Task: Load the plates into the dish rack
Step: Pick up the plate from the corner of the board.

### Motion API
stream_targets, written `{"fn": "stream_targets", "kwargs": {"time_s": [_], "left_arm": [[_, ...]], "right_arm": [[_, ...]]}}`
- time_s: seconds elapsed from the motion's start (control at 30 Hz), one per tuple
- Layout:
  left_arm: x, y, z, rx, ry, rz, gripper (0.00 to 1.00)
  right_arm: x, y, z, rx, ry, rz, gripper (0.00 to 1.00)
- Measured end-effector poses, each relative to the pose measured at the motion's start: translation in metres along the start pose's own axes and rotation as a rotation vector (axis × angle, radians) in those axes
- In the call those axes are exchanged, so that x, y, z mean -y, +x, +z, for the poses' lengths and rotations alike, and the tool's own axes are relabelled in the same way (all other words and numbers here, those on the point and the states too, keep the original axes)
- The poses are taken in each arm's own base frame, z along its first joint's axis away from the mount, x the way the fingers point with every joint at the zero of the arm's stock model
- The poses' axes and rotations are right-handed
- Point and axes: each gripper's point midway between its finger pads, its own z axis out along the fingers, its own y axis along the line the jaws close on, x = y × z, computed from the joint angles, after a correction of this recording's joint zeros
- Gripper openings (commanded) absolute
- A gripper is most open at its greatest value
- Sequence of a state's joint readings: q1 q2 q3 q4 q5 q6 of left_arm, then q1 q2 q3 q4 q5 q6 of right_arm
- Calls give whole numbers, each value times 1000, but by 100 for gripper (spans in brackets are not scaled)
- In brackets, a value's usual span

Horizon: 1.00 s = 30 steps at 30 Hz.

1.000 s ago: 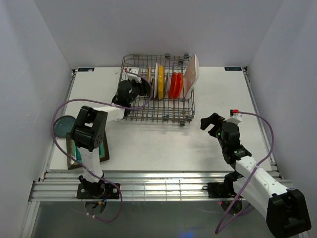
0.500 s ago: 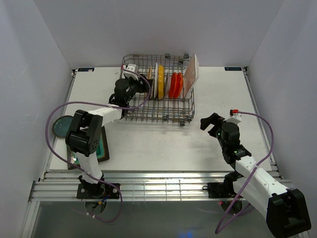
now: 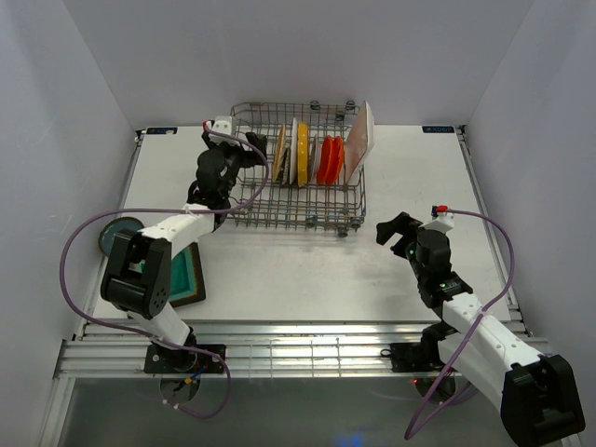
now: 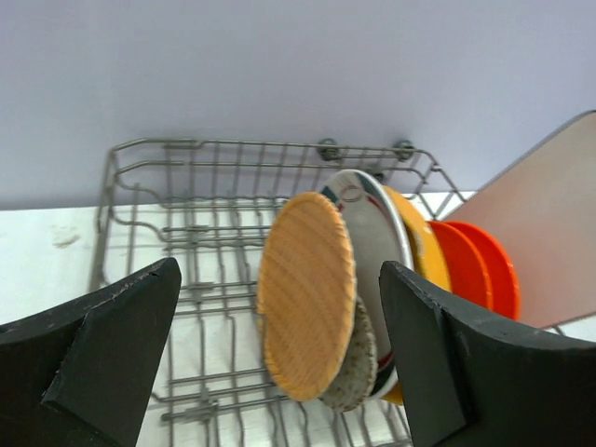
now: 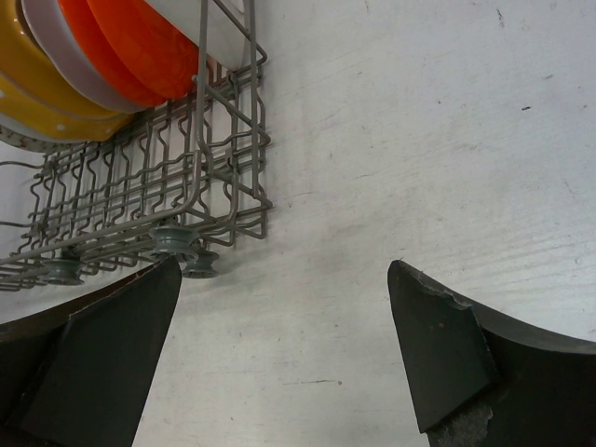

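Observation:
The grey wire dish rack (image 3: 307,200) holds several plates on edge: a wooden one (image 3: 279,152) at the left, then white green-rimmed (image 3: 291,149), yellow (image 3: 303,151), orange-red (image 3: 328,160) and a tall white rectangular one (image 3: 361,130). My left gripper (image 3: 244,149) hovers open at the rack's left end. In the left wrist view its jaws stand wide, short of the wooden plate (image 4: 307,293) and touching nothing. A dark teal plate (image 3: 114,233) and a square teal brown-rimmed plate (image 3: 182,275) lie on the table at the left. My right gripper (image 3: 396,230) is open and empty above bare table.
The rack's front right corner (image 5: 223,186) and its round feet (image 5: 172,240) show in the right wrist view, just left of the right gripper (image 5: 284,275). White walls enclose the table on three sides. The left arm's purple cable (image 3: 84,242) loops over the left edge.
My left gripper has opened wide and drawn back up and to the left out of the rack, leaving the wooden plate standing there. The right arm has not moved.

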<state>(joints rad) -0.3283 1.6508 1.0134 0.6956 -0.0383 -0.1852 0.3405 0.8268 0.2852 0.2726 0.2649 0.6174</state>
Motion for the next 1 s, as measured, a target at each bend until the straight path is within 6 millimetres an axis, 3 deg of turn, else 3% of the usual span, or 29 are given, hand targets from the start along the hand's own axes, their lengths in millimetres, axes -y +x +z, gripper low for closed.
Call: {"fn": "stream_targets", "kwargs": {"time_s": [0.4,0.6,0.83,1.0], "left_arm": [[-64,11,-9,-82,-355,75,98],[-62,-4,-1,-126,-378,59,98],[-53,-7,-10,-160,-350,15,98],[-65,-20,-16,-150,-458,-21,98]], "right_arm": [[0,0,0,-2,-2,-1,98],[0,0,0,-2,-2,-5,98],[0,0,0,-2,-2,-9,98],[0,1,0,-4,-2,-14,98]]}}
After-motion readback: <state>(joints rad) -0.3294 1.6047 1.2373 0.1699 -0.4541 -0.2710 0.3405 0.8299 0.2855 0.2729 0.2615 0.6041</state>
